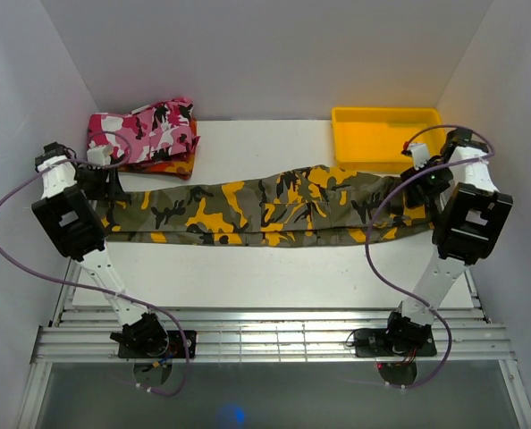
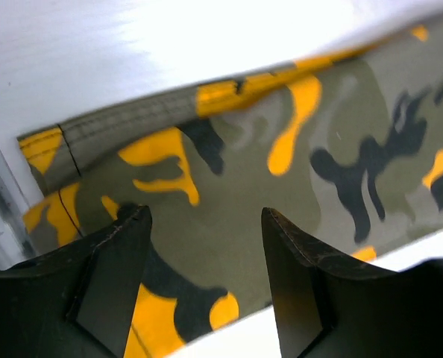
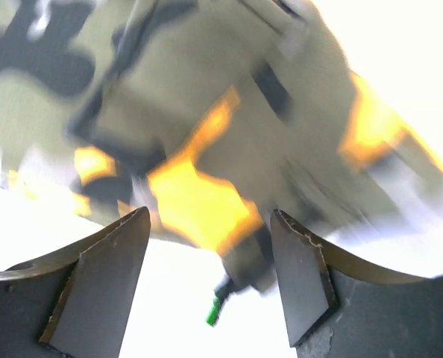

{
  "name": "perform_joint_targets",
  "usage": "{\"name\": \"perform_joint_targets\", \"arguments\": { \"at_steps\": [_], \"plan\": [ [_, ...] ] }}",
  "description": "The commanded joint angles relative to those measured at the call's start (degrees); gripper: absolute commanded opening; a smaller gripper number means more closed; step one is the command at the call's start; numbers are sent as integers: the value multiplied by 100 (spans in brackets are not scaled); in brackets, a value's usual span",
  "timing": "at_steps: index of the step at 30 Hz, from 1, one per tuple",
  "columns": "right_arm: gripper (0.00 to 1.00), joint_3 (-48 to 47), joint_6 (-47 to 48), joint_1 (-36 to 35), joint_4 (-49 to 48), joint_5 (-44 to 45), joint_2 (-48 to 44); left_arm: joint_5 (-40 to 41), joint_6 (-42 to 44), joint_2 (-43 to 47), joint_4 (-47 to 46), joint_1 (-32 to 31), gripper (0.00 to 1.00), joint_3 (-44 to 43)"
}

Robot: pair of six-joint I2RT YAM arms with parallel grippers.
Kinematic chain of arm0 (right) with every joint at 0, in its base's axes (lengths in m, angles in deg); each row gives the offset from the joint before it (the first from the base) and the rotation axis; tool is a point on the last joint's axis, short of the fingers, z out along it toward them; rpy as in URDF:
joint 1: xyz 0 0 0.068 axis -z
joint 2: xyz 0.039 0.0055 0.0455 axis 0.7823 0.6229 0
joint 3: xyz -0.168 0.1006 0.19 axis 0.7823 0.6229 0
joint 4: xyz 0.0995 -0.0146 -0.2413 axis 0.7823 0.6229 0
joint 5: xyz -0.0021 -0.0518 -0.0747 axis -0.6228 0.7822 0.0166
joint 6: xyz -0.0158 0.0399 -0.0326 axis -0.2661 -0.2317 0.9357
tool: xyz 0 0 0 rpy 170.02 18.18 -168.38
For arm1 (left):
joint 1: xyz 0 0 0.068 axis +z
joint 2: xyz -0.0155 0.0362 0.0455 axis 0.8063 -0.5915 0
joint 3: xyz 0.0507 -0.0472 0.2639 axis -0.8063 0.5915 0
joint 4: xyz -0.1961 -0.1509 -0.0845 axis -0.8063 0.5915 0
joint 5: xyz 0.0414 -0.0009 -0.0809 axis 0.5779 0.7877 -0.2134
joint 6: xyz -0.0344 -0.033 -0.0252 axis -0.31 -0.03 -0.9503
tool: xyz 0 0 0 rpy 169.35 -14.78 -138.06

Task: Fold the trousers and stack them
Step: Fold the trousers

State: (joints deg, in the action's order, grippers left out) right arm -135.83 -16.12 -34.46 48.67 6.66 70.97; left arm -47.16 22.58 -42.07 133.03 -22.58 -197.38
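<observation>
White walls are seen around a smooth white counter [image 1: 274,277]. Soft cloth trousers [image 1: 265,207] with green, orange and black patches are laid flat in one long strip across its middle. The left jaws are spread wide over the stitched leg end. The right jaws are spread wide over the other end. Nothing is pinched. A yellow plastic tub [image 1: 386,134] and a folded pink camouflage garment [image 1: 145,130] are set at the back.
</observation>
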Motion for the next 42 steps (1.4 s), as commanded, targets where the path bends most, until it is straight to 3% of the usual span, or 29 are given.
{"name": "perform_joint_targets", "arguments": {
  "at_steps": [1, 7, 11, 23, 36, 42],
  "plan": [
    [71, -45, 1526, 311, 478, -465, -1088, -380, 1699, 1192, 657, 22, 72, 366],
    [69, 912, 3314, 399, 796, -474, -1933, -142, 3571, 1844, 1668, 22, 71, 983],
    [69, 1299, 3799, 207, 682, -369, -2110, -98, 3785, 1940, 1802, 13, 71, 1299],
    [65, 1800, 3378, -778, 322, -9, -1583, -309, 3891, 1923, 1451, 22, 71, 1845],
    [64, 2310, 3255, -981, -495, 492, -1240, -124, 3838, 1756, 941, 13, 71, 1941],
    [16, 2381, 3132, -981, -978, 501, -1415, -159, 4373, 1958, 765, 13, 70, 2248]
  ]
}}
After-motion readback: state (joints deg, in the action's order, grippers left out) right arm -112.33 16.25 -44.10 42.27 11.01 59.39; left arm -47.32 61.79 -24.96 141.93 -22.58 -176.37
